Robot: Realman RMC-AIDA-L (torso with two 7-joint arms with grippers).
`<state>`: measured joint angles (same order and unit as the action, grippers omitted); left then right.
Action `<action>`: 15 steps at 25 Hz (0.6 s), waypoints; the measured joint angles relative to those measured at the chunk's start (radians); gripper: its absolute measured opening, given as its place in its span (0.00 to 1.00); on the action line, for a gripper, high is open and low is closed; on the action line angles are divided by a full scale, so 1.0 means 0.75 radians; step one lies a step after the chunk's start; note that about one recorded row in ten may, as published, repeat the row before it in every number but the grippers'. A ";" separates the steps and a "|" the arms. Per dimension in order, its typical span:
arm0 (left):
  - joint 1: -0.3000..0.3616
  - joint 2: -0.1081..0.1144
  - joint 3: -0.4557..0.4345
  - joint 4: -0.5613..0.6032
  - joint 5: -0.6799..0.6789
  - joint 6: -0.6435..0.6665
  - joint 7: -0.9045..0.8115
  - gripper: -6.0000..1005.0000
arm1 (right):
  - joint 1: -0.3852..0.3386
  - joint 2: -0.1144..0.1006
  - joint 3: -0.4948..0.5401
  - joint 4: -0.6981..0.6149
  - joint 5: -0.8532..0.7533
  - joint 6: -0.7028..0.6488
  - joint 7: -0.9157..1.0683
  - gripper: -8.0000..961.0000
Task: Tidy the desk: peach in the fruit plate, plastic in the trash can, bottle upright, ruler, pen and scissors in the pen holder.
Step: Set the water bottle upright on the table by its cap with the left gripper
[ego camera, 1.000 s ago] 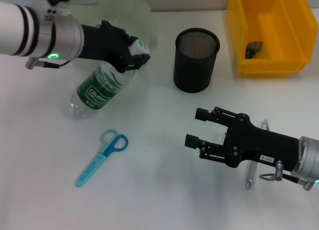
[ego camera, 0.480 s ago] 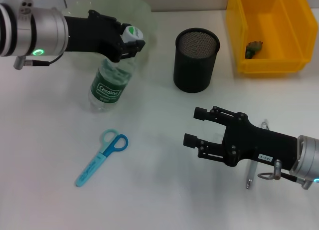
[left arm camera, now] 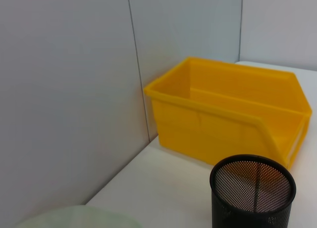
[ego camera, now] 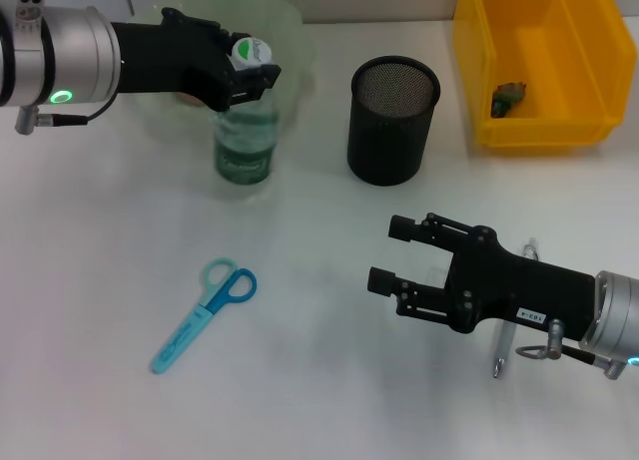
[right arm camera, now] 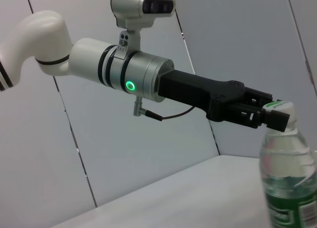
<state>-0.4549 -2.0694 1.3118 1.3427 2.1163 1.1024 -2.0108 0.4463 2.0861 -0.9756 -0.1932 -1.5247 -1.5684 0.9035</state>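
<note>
Landmark: 1 black mesh pen holder [ego camera: 393, 121], upright on the white desk [ego camera: 300, 380]. Item 1: bottle [ego camera: 244, 141], clear plastic with green label and white cap, standing upright to the left of the pen holder, its base on the desk and its body in front of the pale green fruit plate [ego camera: 285, 26], which sits further left and behind. Item 2: left gripper [ego camera: 250, 71], reaching in from the left of the pen holder, its 2 black fingers [right arm camera: 257, 114] clamped on the bottle's neck just below the cap; the cap shows above the fingers and the labelled body hangs below them. Item 3: scissors [ego camera: 205, 313], blue handles, lying flat on the desk to the front-left of the pen holder, well apart from both grippers. Item 4: right gripper [ego camera: 389, 255], low over the desk in front of the pen holder, its 2 fingers spread apart with nothing between them. Item 5: pen [ego camera: 506, 330], silver, lying on the desk to the front-right of the pen holder, partly hidden beneath the right arm and behind its fingers, not touched by them. Item 6: yellow bin [ego camera: 539, 71], just right of the pen holder, holding 1 small dark object [ego camera: 509, 98] whose kind cannot be told.
</note>
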 joint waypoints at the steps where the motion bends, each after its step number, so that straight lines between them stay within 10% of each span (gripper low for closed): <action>1: 0.005 0.000 -0.005 0.000 -0.014 -0.002 0.010 0.44 | 0.000 0.000 0.000 0.000 0.000 0.002 0.000 0.79; 15: 0.044 0.002 -0.062 -0.016 -0.110 -0.026 0.081 0.44 | 0.018 0.002 0.000 0.000 0.000 0.015 0.000 0.79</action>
<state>-0.4220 -2.0681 1.2656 1.3310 2.0338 1.0826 -1.9498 0.4601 2.0877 -0.9755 -0.1932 -1.5248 -1.5568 0.9035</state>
